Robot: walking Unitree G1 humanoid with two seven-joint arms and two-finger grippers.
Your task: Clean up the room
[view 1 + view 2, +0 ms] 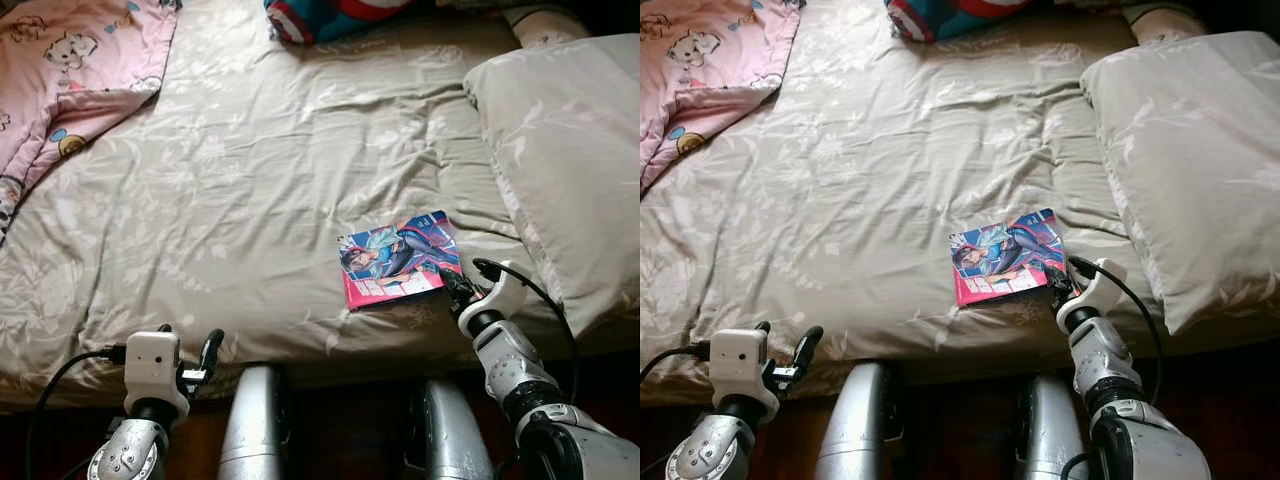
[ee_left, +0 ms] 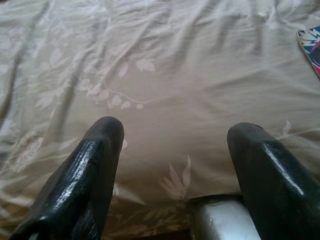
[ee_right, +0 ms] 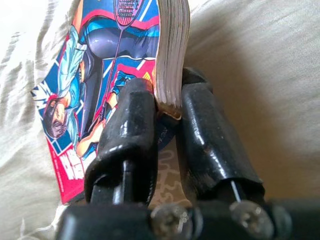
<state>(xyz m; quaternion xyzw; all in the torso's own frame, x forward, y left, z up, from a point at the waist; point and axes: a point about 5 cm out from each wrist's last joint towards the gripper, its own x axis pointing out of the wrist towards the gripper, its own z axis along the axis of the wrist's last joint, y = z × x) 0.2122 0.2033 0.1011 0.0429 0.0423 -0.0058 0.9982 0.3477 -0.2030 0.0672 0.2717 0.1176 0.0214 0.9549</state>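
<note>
Manga paperback (image 1: 398,257) on bed (image 1: 250,180), 4 o'clock from centre. Right end effector (image 3: 167,107) clamps its corner; light, floppy, better held deeper along spine. Left end effector (image 2: 175,145) spread, empty.

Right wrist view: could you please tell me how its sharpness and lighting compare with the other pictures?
Right wrist view: right hand fingers glossy, slightly soft at close range, clamped on the well-lit comic book. Left wrist view: left hand fingers blurred with glare, bedsheet soft. Eye views: evenly lit bed, floor beneath dark.
</note>
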